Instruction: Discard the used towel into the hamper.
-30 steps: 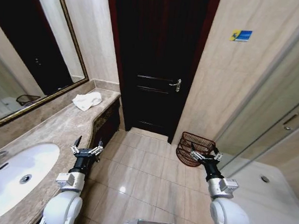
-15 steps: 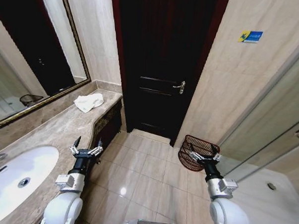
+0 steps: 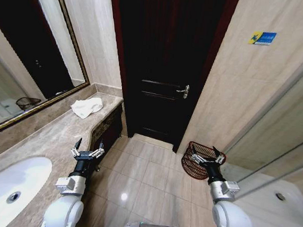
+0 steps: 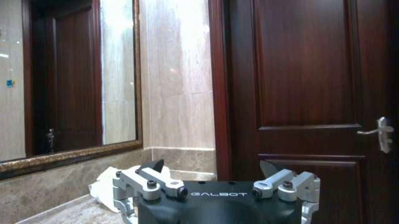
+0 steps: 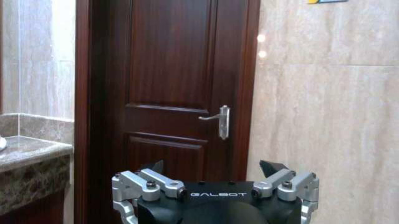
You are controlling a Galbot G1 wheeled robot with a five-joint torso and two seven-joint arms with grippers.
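**Pincers spread and empty in the bathroom**

Both my pincers hang wide apart, gripping nothing. From largest down: dark door (image 3: 166,69) at twelve o'clock; marble counter (image 3: 45,139) at nine to ten o'clock; hamper (image 3: 194,160) on the floor at two o'clock, just past my right pincer (image 3: 208,157); towel (image 3: 87,107) crumpled on the counter's far end at eleven o'clock, beyond my left pincer (image 3: 87,150).

Even indoor light, fairly bright. Small glare spot on my floor tiles (image 3: 123,197); two more on the beige wall (image 5: 262,45). Dark door (image 3: 166,64) swallows detail. Head view bows straight edges strongly at its borders.
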